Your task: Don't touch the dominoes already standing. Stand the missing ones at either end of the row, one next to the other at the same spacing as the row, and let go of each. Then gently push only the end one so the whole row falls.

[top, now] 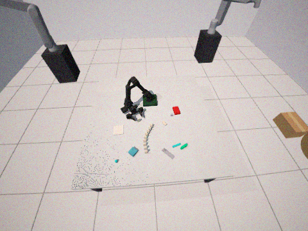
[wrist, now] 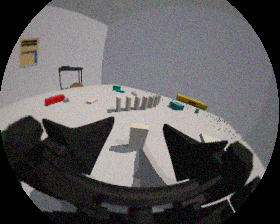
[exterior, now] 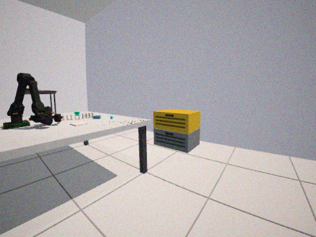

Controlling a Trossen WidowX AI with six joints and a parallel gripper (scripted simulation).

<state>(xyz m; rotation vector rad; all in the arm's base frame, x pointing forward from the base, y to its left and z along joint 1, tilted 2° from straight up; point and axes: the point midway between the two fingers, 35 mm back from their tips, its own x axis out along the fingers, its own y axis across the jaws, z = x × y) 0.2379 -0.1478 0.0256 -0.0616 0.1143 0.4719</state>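
A curved row of several cream dominoes stands upright on the table. My gripper is open, low over the table off the row's end nearest the arm base. One pale domino stands upright between the spread fingers, with a visible gap on both sides, apart from the row; its foot seems to be on the table. In the top view the arm mostly hides it. A small cream piece lies flat to the right of the row.
A cream square lies left of the row. A teal block and a small cyan piece are near its far end. A grey bar, cyan stick, green piece and red block lie to the right.
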